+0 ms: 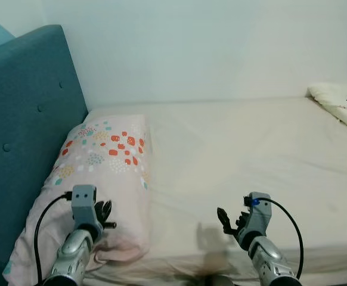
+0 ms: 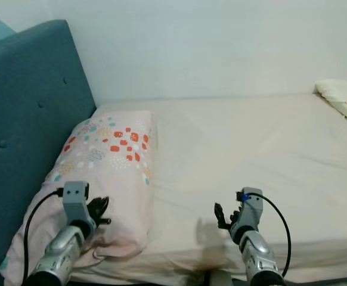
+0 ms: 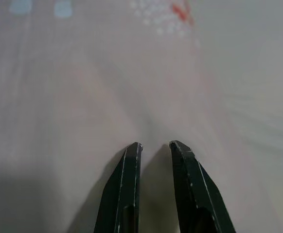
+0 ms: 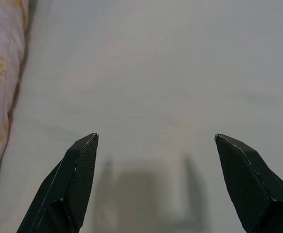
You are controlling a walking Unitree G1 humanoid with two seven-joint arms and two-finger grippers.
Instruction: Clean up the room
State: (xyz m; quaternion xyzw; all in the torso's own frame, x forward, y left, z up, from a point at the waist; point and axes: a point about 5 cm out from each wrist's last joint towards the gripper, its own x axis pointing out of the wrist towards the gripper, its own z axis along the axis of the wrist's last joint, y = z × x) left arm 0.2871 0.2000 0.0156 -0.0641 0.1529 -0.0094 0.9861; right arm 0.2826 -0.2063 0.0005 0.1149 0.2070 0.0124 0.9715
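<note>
A pale pink pillow printed with orange, teal and white dots lies at the head of the bed, against the headboard. My left gripper hovers over the pillow's near end. In the left wrist view its fingers stand almost together above the pillow cloth, with nothing between them. My right gripper hangs over the cream sheet near the bed's front edge. The right wrist view shows that gripper open wide, with bare sheet between its fingertips.
A teal padded headboard rises on the left. A white wall runs along the far side of the bed. At the far right of the mattress lies a white cloth with a black print.
</note>
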